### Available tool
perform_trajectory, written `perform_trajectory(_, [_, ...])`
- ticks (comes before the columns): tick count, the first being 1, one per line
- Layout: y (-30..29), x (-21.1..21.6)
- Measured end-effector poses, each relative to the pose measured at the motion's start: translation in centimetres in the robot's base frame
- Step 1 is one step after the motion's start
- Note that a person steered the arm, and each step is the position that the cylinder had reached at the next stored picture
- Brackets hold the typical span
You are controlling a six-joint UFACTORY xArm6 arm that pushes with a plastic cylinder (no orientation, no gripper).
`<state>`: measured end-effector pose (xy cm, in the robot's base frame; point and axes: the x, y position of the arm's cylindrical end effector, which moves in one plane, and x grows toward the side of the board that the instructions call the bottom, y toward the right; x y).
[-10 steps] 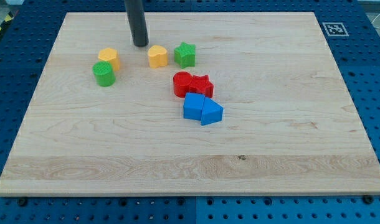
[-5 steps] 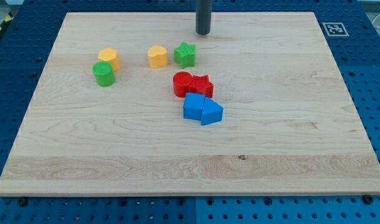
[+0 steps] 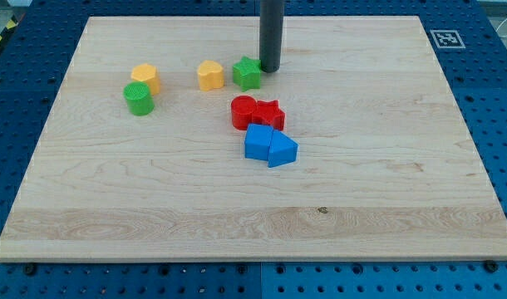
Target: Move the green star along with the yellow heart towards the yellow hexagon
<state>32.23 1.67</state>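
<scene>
The green star (image 3: 247, 74) sits in the upper middle of the wooden board (image 3: 386, 166), with the yellow heart (image 3: 209, 75) just to its left, a small gap between them. The yellow hexagon (image 3: 145, 78) lies further to the view's left, with a green cylinder (image 3: 139, 99) touching its lower side. My tip (image 3: 270, 69) stands right against the green star's upper right side.
A red cylinder (image 3: 243, 111) and a red star-like block (image 3: 269, 114) sit together below the green star. A blue cube (image 3: 258, 142) and a blue triangular block (image 3: 282, 150) lie just below them. A marker tag (image 3: 447, 38) is at the board's top right corner.
My tip moved from left of the yellow heart to the view's right above the blocks, then came toward the camera to the green star's right side. The blocks have not visibly moved.
</scene>
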Motion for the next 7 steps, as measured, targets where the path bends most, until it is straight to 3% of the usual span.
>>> perform_trajectory(7, [-5.6, 0.5])
